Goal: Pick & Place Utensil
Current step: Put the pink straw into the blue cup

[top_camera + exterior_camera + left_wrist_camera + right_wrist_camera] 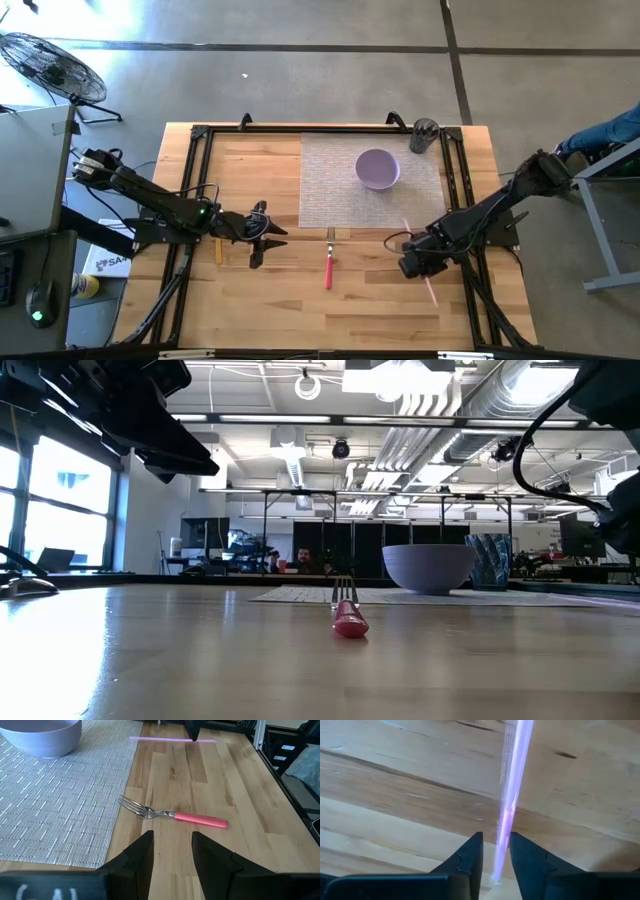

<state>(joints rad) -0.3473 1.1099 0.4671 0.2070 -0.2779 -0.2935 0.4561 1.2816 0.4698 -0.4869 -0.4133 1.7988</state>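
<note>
A fork (328, 265) with a red handle lies flat on the wooden table, its tines toward the placemat (340, 190). It also shows in front of my left gripper (172, 837), as the fork (172, 814). My left gripper (278, 240) stands open to the left of the fork and touches nothing. A thin pink utensil (430, 285) lies on the table to the right. My right gripper (417, 262) points down over its middle. Its fingers are a narrow gap apart, one on each side of the pink utensil (507, 805). My right gripper comes from above, and its fingertips (517, 845) stand across the pink utensil's shaft (504, 827), which runs through the gap between them. The shaft lies close along one finger. Whether it touches either finger I cannot tell. The utensil rests on the table.
A lilac bowl (378, 168) sits on the woven placemat at the far middle. A dark cup (424, 135) stands at the far right corner. A black frame (195, 180) runs along the table's left, far and right sides. Bare wood (300, 310) lies near the front edge.
</note>
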